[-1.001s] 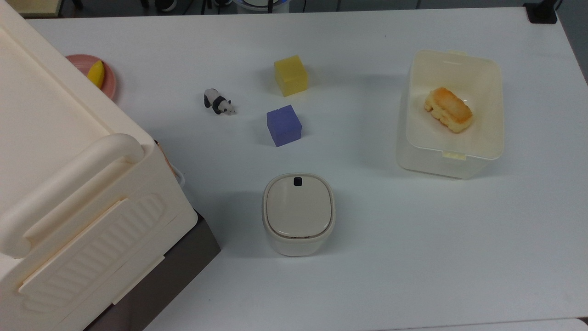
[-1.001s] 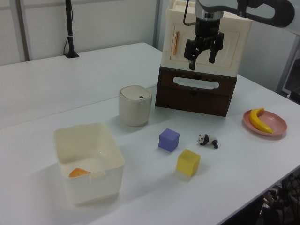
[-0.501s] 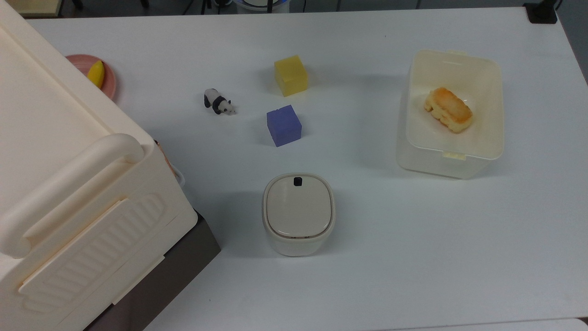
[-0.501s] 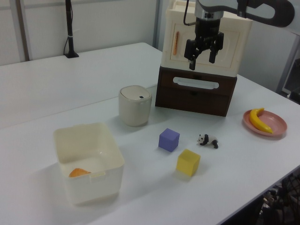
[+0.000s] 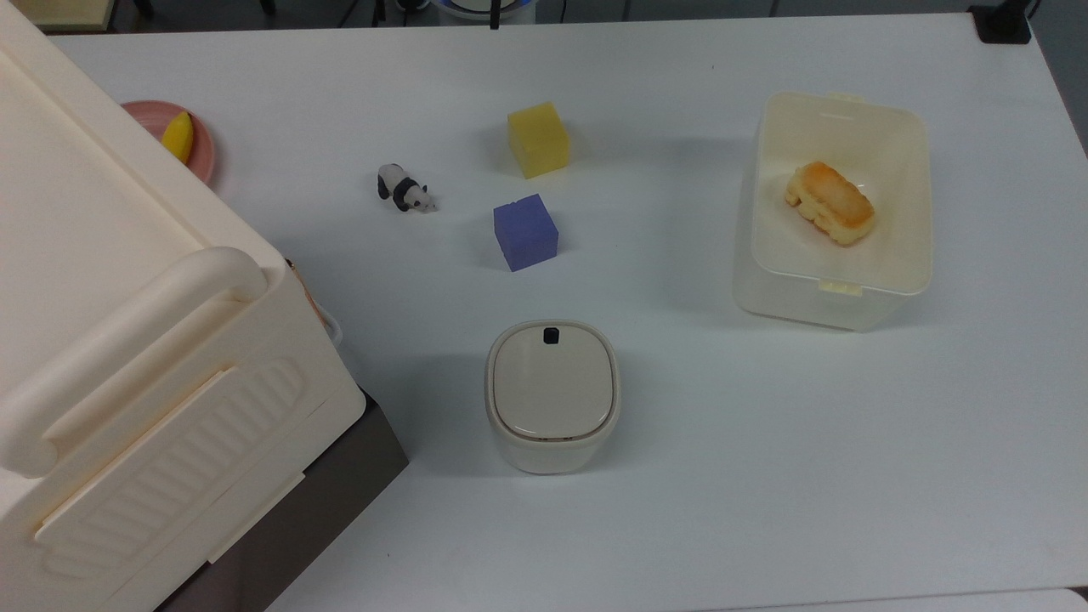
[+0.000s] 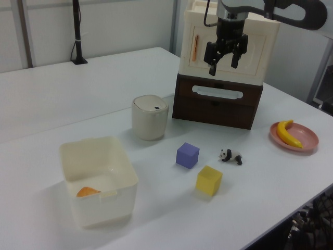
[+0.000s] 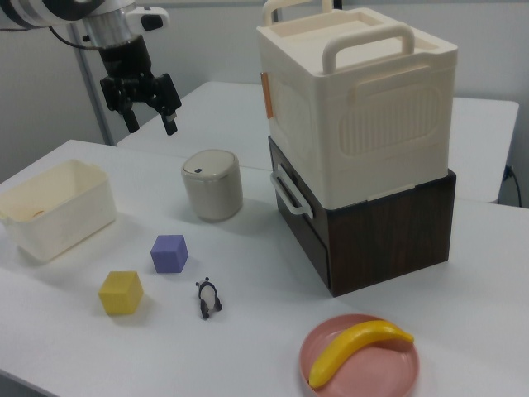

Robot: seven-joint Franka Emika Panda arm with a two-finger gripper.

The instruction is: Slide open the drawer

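Since the earlier frame the hand (image 6: 223,59) has stayed at about the same height and now hangs with its fingers apart, holding nothing, above and in front of the drawer (image 6: 216,103). The drawer is shut, under the cream box (image 6: 229,41), its white handle (image 6: 217,93) untouched.

From the top view I see just a dark brown corner of the drawer (image 5: 340,501); the big cream box (image 5: 127,357) sits on top and covers the rest, and the picture's left and bottom edges cut both off. That box also hides most of the pink plate (image 5: 200,153) and banana (image 5: 178,136) at the far left. In the left view the bread (image 6: 87,191) is mostly hidden behind the near wall of the tub (image 6: 104,208). In the right view the robot arm (image 7: 50,12) runs off the top left edge.
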